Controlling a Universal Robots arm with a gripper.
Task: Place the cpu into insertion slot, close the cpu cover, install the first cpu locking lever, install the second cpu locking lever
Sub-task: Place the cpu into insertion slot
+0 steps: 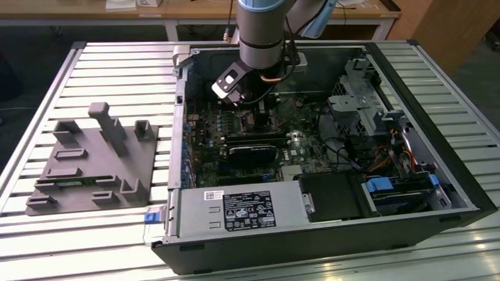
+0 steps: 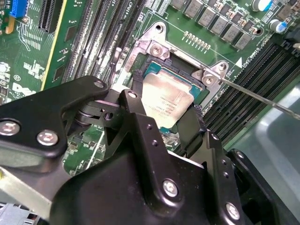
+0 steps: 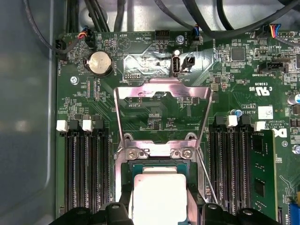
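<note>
Pincer [image 2: 164, 117] right down inside the open computer case [image 1: 437, 193], its black fingers [image 2: 133, 108] clamped on two opposite edges of the cpu [image 2: 166, 98]! That edge grip keeps the silvery top clear and the underside untouched. In both wrist views the chip hangs directly over the insertion slot [image 2: 183, 64], and in the second wrist view it looks slightly tilted, so I'd judge it not fully seated. The cpu cover [image 3: 161, 90] stands swung open, raised upright beyond the socket, its window showing circuitry through it, which leaves the way down free. A thin locking lever [image 3: 206, 176] stands unlatched just beside the socket, angled away. In the exterior view the arm [image 1: 262, 35] drops steeply from above, and a grey fixture [image 1: 93, 158] sits apart on the slatted surface [image 1: 117, 64].
</note>
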